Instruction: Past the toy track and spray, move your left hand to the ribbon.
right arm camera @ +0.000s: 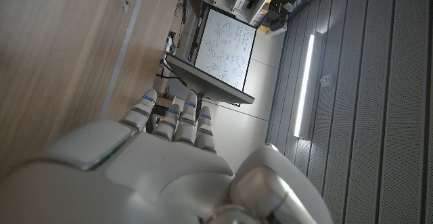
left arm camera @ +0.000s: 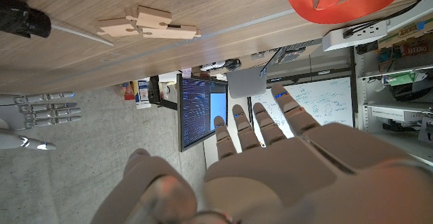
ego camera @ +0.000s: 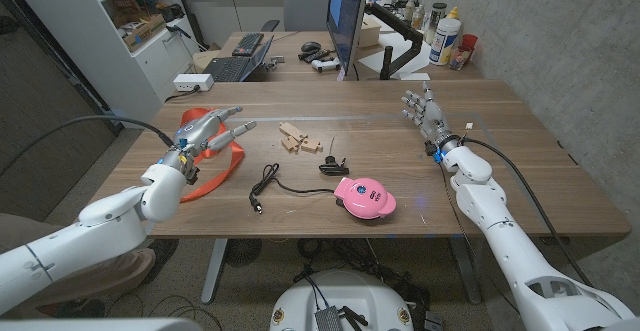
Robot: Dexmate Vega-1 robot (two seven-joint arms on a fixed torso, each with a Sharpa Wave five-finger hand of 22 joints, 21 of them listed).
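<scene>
Orange ribbon lies looped on the wooden table, directly beneath the left hand, whose fingers are spread and grasp nothing. Just past those fingertips sit the wooden toy track pieces, then a black cable and a pink round device. Well across the table, the right hand stands released, fingers apart.

We can read no text. Beyond the left hand, the monitor carries lines of writing and the whiteboard handwritten marks, all too small for us to make out.
</scene>
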